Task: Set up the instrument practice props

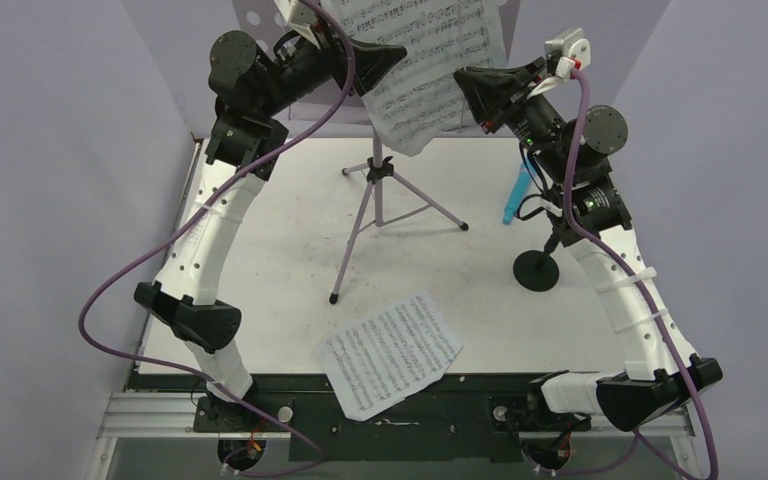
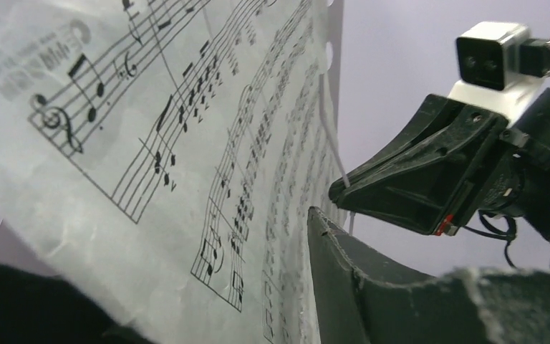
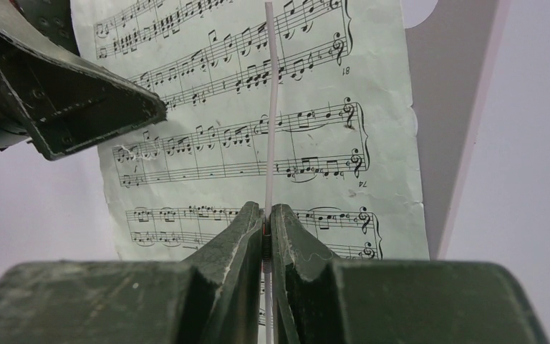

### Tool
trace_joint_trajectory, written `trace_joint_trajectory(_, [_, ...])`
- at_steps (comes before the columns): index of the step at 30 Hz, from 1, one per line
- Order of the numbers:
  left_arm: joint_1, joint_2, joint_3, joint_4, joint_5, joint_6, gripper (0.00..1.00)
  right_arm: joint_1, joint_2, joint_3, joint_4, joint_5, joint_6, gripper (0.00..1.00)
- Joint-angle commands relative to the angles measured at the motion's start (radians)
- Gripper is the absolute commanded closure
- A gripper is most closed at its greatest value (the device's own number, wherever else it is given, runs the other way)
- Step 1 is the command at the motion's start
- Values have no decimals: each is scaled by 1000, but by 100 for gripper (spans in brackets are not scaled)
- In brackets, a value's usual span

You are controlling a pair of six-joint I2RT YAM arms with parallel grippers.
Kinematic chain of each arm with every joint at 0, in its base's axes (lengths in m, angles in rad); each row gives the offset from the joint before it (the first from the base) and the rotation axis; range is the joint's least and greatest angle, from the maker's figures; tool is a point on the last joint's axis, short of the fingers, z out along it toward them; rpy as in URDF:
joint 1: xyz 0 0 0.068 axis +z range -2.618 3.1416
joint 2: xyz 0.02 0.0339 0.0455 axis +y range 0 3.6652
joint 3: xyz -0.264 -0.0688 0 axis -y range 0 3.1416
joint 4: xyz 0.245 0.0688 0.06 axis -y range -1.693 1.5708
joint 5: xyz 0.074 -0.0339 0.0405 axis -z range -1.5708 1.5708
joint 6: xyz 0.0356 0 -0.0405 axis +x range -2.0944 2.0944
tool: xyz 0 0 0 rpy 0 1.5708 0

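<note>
Two jobs are going at 12 o'clock on the lilac stand (image 1: pixel 377 195): left gripper (image 1: pixel 400 52) is moving and opening round the page (image 1: pixel 430 50), not gripping, right gripper (image 1: pixel 457 72) is clamping the white retainer wire (image 3: pixel 268 107), prob. best easing it across slowly.

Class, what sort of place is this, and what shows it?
Probably a robot test booth: plain walls close round a white table, two arms bolted at its edge, a music stand as prop.
</note>
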Motion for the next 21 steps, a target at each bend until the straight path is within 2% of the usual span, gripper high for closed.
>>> trace_joint_trajectory(1, [11,-81,-72,-37,-92,63,53,-3,-9,-17,16,-29,5,95])
trace_joint_trajectory(6, [32,-170,-208,-38,-165,72,48,-1,-9,-19,15,-27,7,95])
trace_joint_trajectory(9, [33,-222,-302,-29,-160,84,50,-2,-12,-23,15,-26,5,95])
trace_joint_trajectory(13, [34,-252,-345,32,-137,85,78,-3,-13,-22,13,-26,5,95])
trace_joint_trajectory(19, [33,-210,-255,59,-97,60,98,-2,-19,-24,13,-27,8,95])
trace_joint_trajectory(21, [31,-180,-210,59,-78,54,100,-2,-20,-25,15,-27,8,95])
